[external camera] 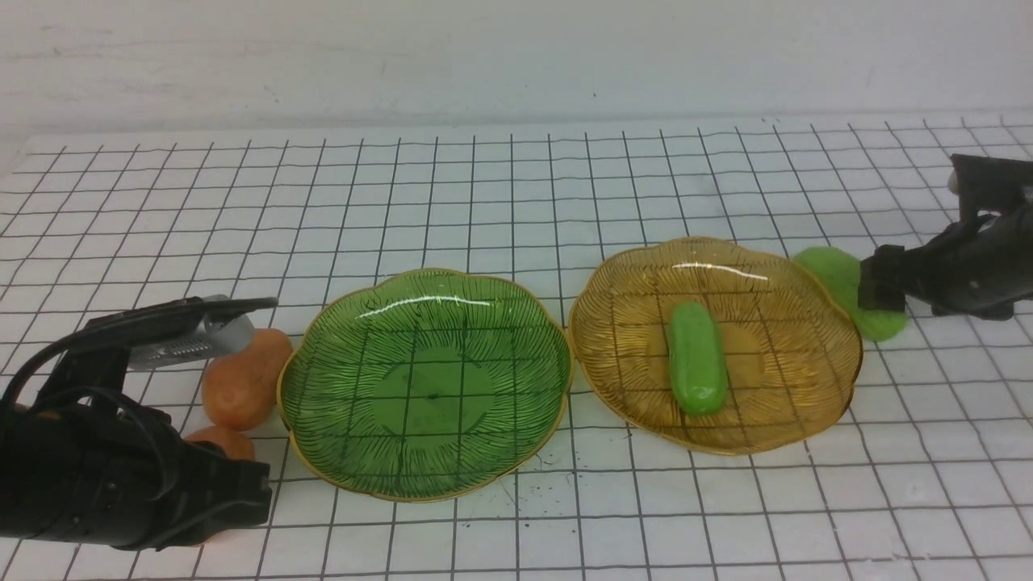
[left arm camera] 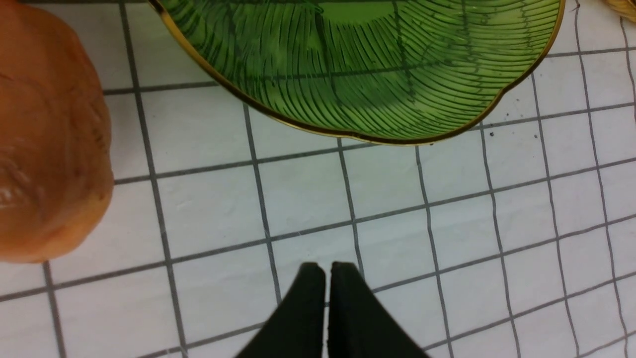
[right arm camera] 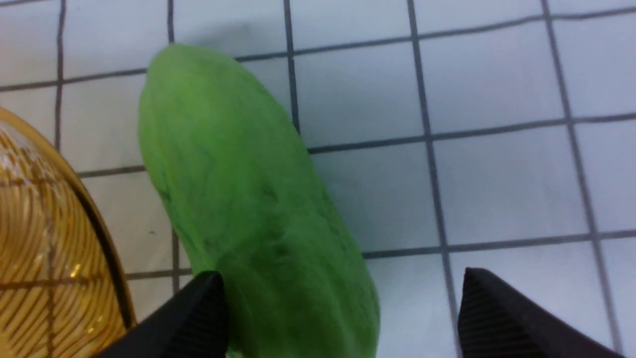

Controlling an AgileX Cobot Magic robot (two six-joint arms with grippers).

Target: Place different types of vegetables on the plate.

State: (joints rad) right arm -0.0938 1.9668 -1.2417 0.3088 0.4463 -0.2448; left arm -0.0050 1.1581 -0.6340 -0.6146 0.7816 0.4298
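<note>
Green glossy cucumber (external camera: 696, 359) on ribbed amber plate (external camera: 795, 355)

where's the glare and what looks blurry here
Front view: white glare streaks on the far side of the green plate and the amber plate; the cucumber outside the plates looks smeared. Left wrist view: the close potato is slightly soft. Right wrist view: that cucumber is soft, with a bluish cast.

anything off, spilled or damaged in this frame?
Only a few dark specks on the mat by the green plate's near rim, like dirt or crumbs. Nothing tipped, spilled or visibly damaged.
</note>
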